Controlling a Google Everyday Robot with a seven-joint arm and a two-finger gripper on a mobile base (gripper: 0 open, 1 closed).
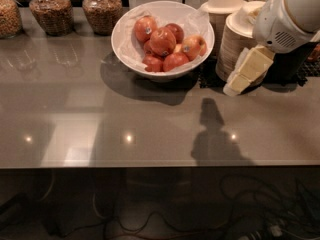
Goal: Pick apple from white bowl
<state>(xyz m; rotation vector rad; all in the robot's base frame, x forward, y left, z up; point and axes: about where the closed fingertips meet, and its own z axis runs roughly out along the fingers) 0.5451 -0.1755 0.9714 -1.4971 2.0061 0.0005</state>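
Note:
A large glossy white bowl (pixel 125 34) lined with crinkled white paper stands at the back middle of the grey counter. It holds several red apples (pixel 162 40) piled together. My gripper (pixel 239 80), with pale cream fingers, hangs from the white arm (pixel 287 14) at the right. It sits above the counter to the right of the bowl, in front of the stacked beige bowls, apart from the apples.
Stacks of beige disposable bowls (pixel 235 39) stand right of the white bowl. Glass jars of grains (pixel 47 9) line the back left. The counter's front edge (pixel 150 165) runs across, with cables on the dark floor below.

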